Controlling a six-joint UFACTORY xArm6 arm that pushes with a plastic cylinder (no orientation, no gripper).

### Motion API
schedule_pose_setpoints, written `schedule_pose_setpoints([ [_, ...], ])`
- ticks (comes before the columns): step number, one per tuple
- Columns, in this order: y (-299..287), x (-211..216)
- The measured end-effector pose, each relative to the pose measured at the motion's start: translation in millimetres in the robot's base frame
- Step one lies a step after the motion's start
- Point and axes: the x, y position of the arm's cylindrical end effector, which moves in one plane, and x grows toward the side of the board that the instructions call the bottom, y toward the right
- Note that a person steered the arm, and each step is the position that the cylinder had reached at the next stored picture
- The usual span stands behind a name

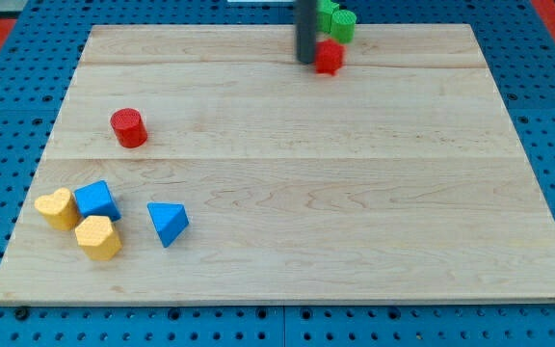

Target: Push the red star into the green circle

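The red star [330,56] lies near the view's top, right of centre, on the wooden board [287,173]. Just above and to its right sit two green blocks; the green circle [343,25] is the right one, and a second green block [328,14] is partly hidden behind the rod. My tip [305,60] stands at the red star's left side, touching or almost touching it. The red star and the green circle are very close, with a small gap or light contact.
A red cylinder [128,127] stands at the view's left. At the lower left are a yellow heart [57,207], a blue cube [96,200], a second yellow block [98,237] and a blue triangular block [168,223].
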Motion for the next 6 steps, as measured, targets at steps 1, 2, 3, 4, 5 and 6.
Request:
schedule_pose_setpoints([
  [1, 17.5, 35.8],
  [2, 68.5, 46.6],
  [3, 55.5, 29.8],
  [4, 33.2, 11.0],
  [5, 2.4, 84.1],
  [6, -117.7, 81.2],
])
